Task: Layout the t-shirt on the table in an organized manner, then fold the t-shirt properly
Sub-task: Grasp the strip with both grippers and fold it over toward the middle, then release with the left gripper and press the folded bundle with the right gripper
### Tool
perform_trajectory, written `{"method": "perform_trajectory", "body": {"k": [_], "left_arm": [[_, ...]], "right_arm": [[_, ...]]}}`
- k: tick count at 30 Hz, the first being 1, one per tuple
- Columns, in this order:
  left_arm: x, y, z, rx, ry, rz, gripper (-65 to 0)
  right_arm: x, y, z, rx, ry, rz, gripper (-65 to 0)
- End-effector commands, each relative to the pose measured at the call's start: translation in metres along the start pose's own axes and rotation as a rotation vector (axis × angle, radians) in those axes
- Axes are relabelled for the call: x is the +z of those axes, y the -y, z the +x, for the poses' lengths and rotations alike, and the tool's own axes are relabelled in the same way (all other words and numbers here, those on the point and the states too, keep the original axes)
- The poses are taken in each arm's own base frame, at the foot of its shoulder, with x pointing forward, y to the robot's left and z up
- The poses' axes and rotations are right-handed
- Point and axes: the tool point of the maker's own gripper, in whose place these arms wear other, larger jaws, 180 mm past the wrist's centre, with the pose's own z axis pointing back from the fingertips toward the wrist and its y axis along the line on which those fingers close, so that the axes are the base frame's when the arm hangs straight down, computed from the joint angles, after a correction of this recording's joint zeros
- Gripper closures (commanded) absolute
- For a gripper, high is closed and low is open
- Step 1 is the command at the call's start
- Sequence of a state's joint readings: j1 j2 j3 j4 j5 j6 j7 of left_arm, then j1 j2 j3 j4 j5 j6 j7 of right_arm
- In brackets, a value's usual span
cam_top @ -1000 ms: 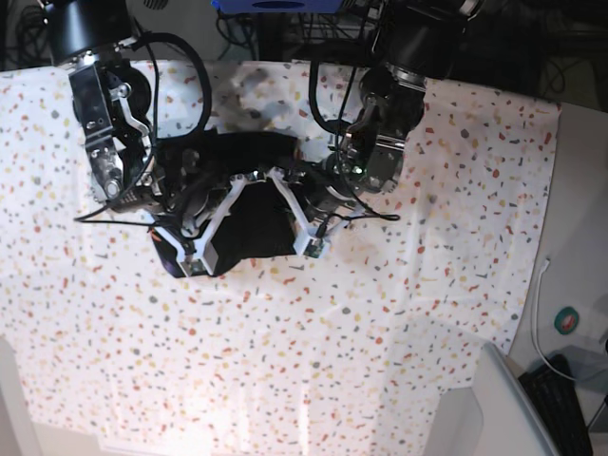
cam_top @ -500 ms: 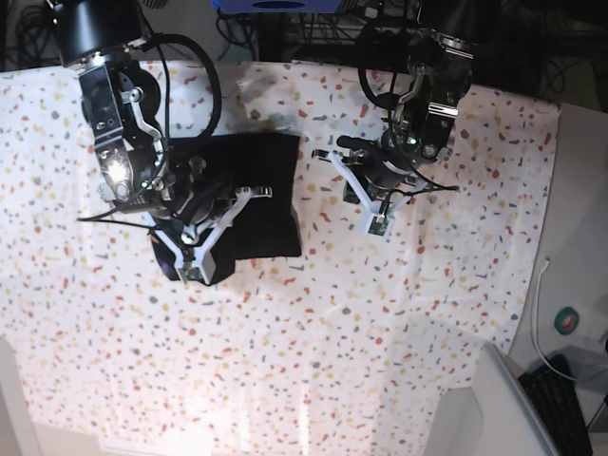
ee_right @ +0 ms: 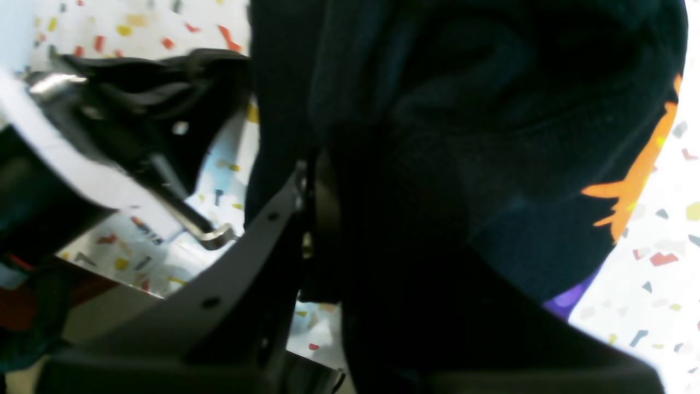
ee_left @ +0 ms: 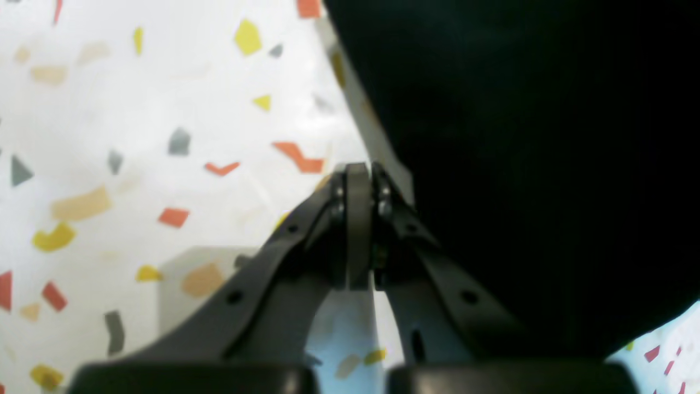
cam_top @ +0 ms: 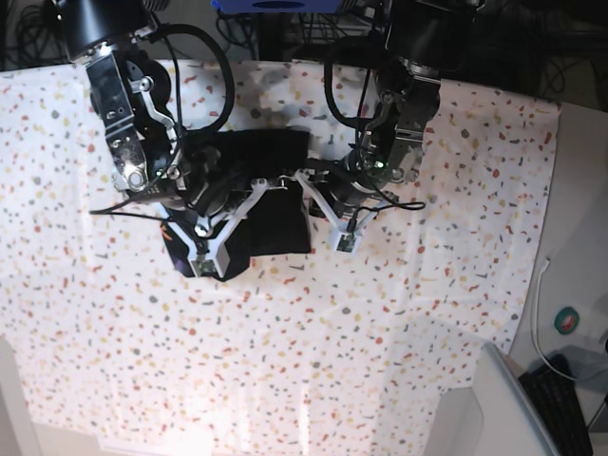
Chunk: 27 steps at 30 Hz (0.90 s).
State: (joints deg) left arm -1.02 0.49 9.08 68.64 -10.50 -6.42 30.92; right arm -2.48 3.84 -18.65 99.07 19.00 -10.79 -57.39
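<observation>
The black t-shirt [cam_top: 275, 220] lies as a compact folded bundle on the speckled table [cam_top: 380, 332], left of centre. In the right wrist view the shirt [ee_right: 465, 137] fills the middle of the frame, with a bit of the orange sun print [ee_right: 640, 169] and purple patch [ee_right: 569, 298] at its right edge. My right gripper [ee_right: 322, 208] is shut on a thick fold of the shirt; cloth hides one finger. It sits over the bundle in the base view [cam_top: 237, 214]. My left gripper [ee_left: 358, 175] is shut and empty, right beside the shirt's edge [ee_left: 519, 164]. It shows at the bundle's right side [cam_top: 306, 195].
The table cover ends at the right [cam_top: 546, 237]. Beyond it lie a white cable, a round item [cam_top: 568, 321] and a grey box [cam_top: 494, 399]. My left arm's white frame [ee_right: 82, 158] shows close by in the right wrist view. Cables hang behind the table.
My left gripper has moved left, from open table back to the shirt's right edge. My right arm and the bundle have shifted slightly right.
</observation>
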Motion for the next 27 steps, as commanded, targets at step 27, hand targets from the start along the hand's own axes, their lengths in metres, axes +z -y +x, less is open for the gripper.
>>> {"method": "perform_trajectory", "body": {"k": [27], "left_arm": [[0.054,-0.043,0.029,-0.06,0.079,0.084,0.0]], "right_arm": [[-0.009,-0.016,0.011,0.003,0.04,0.027,0.0]]}}
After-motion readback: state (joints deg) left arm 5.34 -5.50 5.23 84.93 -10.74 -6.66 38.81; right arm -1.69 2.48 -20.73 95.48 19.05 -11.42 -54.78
